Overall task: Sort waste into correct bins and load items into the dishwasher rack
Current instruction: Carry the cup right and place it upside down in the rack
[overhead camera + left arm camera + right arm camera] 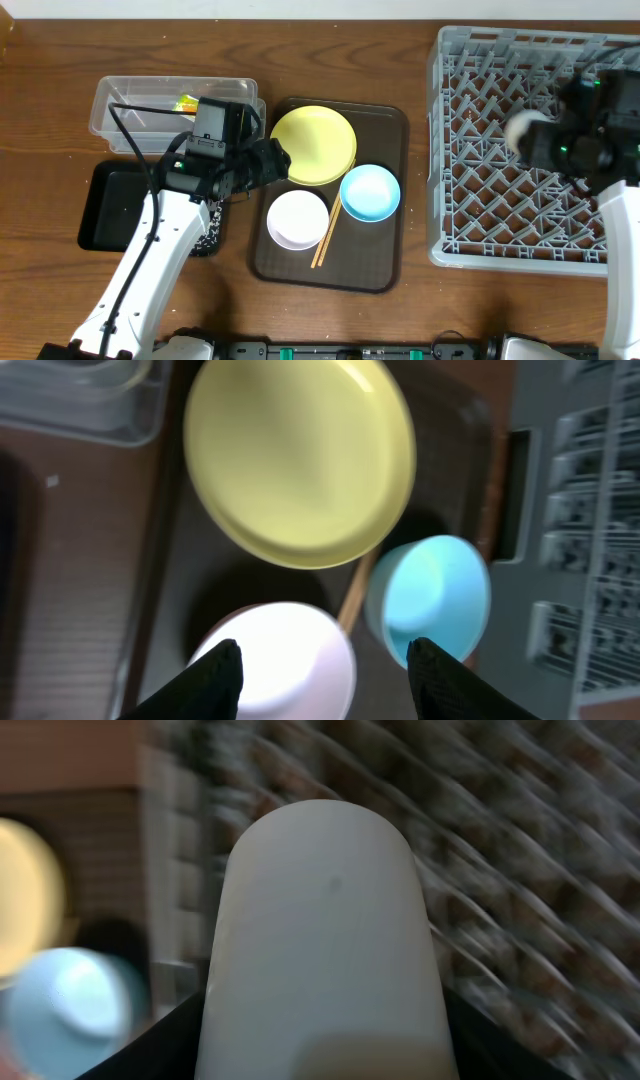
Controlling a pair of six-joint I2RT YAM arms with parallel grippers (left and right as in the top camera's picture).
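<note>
Right jaws were clamped on the small pale cup [325, 920], which lay lengthwise between them; that view was blurred. Overhead, the cup hung above the dishwasher rack [480, 215], just 11 o'clock of its middle. Contact with the pegs could not be determined.

Left jaws stood apart and empty, over the 10 o'clock edge of the dark brown serving tray [385, 270]. On that tray, the yellow plate [313, 145] lay at 12 o'clock, the white bowl [297, 218] at 8 and the light blue bowl [370, 192] at 3. The chopsticks [326, 232] lay between the bowls.

On the worktop [50, 60], the clear tub [140, 100] at the tray's 10 o'clock held the snack wrapper [186, 101]. The black tray [105, 210] sat at the tub's 6 o'clock.
</note>
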